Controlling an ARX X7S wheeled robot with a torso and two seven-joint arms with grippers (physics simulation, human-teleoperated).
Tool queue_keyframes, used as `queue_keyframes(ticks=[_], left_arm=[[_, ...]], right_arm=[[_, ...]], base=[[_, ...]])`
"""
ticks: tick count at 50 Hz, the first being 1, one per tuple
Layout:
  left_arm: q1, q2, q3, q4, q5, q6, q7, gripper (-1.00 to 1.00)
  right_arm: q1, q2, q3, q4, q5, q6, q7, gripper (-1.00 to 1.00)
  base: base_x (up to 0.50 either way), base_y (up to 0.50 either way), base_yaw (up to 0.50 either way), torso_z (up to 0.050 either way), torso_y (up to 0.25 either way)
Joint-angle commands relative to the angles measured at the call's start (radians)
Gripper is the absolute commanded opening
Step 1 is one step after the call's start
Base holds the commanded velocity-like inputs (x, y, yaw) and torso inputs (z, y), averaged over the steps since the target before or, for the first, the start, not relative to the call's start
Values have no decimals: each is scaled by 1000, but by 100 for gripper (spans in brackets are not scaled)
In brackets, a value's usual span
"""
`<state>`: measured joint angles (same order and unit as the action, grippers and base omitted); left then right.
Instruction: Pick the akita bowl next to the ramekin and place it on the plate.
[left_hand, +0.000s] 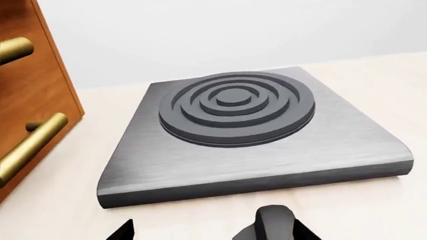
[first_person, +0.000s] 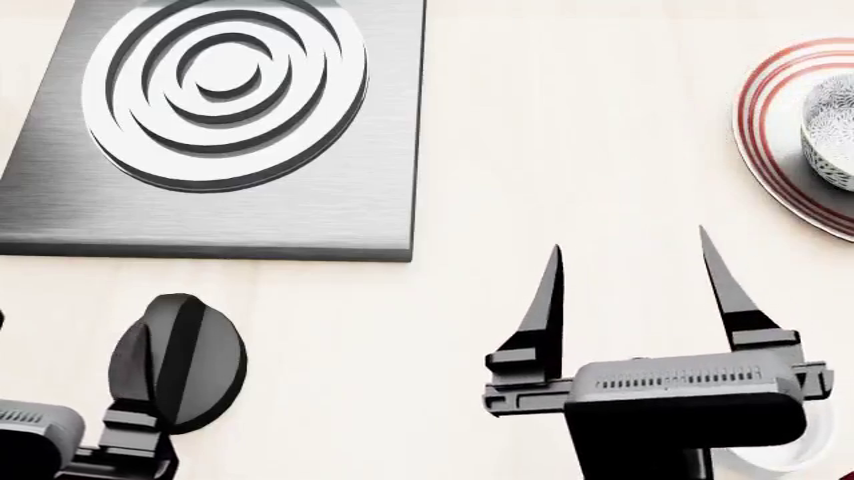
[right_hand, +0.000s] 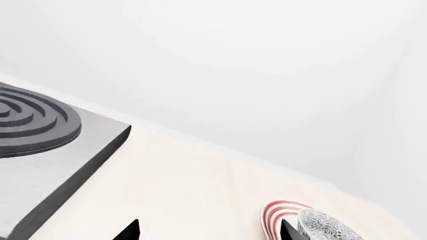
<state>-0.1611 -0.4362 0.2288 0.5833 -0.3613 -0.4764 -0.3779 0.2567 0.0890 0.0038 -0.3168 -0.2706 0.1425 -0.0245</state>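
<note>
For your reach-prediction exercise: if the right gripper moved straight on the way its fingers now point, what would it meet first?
Probably nothing: the open right gripper points across bare counter, between the burner and the plate. The way looks free to the picture's edge, though depth is unclear.

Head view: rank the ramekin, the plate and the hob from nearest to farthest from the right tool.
Measured from the right tool:
1. Ramekin, just behind it, partly hidden by the wrist.
2. Plate, ahead to the right, akita bowl on it.
3. Hob, ahead, far left.

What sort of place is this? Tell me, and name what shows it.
Probably a kitchen counter: a single-burner hot plate on a pale worktop, a wooden cabinet with brass handles, and a red-ringed plate holding a patterned bowl.
</note>
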Motion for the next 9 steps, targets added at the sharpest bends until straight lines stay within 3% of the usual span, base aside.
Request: queue_keyframes(ticks=[1, 9], left_arm=[[-5, 2, 14, 7, -1, -13, -4, 100], [-7, 3, 20, 2, 1, -9, -4, 100]], right_arm=[[-52, 6, -27, 10, 11, -55, 37, 100], [-73, 17, -49, 1, 1, -70, 56, 100]], base=[[0, 0, 0, 0, 0], [0, 0, 0, 0, 0]])
